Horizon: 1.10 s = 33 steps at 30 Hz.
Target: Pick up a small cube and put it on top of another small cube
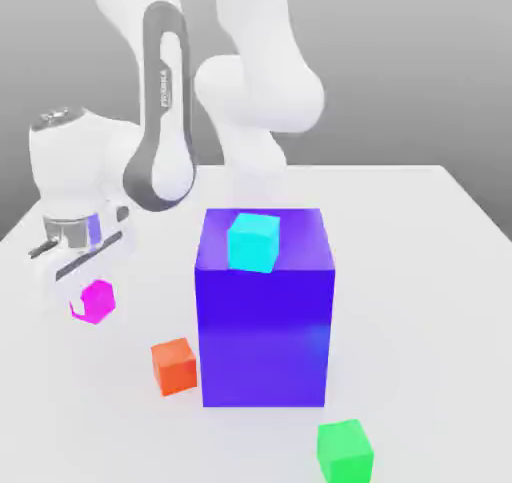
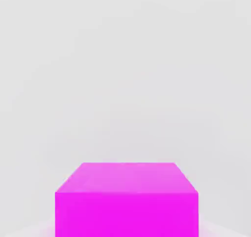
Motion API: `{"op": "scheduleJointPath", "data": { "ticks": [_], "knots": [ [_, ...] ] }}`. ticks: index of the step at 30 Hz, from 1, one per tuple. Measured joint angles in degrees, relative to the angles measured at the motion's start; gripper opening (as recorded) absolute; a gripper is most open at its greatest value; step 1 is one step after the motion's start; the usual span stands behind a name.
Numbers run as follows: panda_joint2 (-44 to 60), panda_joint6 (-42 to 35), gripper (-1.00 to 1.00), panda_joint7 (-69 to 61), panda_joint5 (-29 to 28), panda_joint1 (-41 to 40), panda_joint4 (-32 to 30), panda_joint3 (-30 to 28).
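step: grasp | tool [image 1: 91, 299]: clenched on pink cube [image 1: 99, 302] | place: surface [image 1: 420, 271], exterior view's left, beyond orange cube [image 1: 174, 367] | next: likely lift straight, keep grip level, carry to another small cube

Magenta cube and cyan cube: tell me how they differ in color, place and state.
The magenta cube is bright pink, while the cyan cube is light blue. The magenta cube is at the gripper, which is closed on it; the cyan cube sits free on top of the big blue block. Both are small, plain cubes.
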Motion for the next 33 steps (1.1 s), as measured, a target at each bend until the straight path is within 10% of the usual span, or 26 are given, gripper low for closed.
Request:
{"op": "scheduleJointPath", "data": {
  "ticks": [24,29,30,33],
  "knots": [
    [9.3,-17.3,-1.00,-53.8,-6.8,24.2,24.9,30.7],
    [17.1,-12.0,-1.00,-50.9,-15.2,28.6,25.8,27.6],
    [18.7,-10.7,1.00,-49.7,-16.8,29.5,26.0,26.4],
    [18.7,-10.7,1.00,-49.7,-16.8,29.5,26.0,26.4]
  ]
}}
